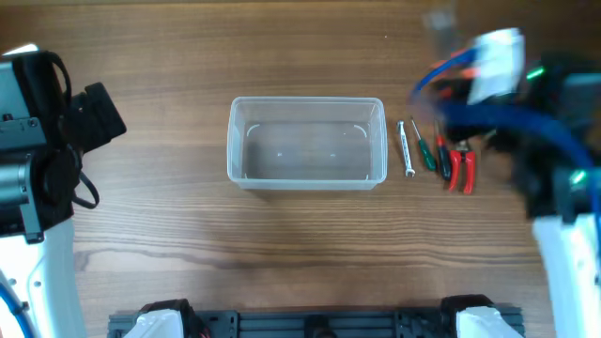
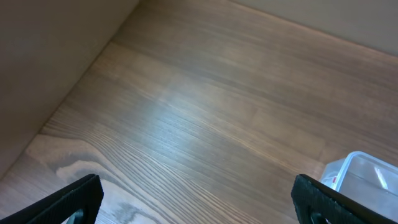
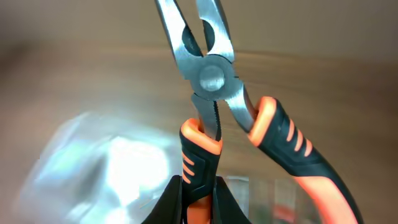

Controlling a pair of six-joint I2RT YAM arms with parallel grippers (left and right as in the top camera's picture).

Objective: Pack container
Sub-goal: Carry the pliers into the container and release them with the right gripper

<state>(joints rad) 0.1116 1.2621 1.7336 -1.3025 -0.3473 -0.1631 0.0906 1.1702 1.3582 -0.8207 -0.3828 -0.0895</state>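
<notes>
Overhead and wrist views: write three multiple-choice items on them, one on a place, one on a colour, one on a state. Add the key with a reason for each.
1. The silver wrench lies:
A. inside the container
B. on the table beside the container, on the right arm's side
C. on the table on the left arm's side

2. The handles of the pliers are:
A. blue and white
B. all green
C. orange and black

3. The left gripper is:
A. open, holding nothing
B. shut on a screwdriver
C. shut on the container's rim

Key:
1 B: the overhead view shows it just outside the container's right wall.
2 C: the right wrist view shows orange grips with black parts.
3 A: its fingers stand far apart, with only bare wood between them.
</notes>
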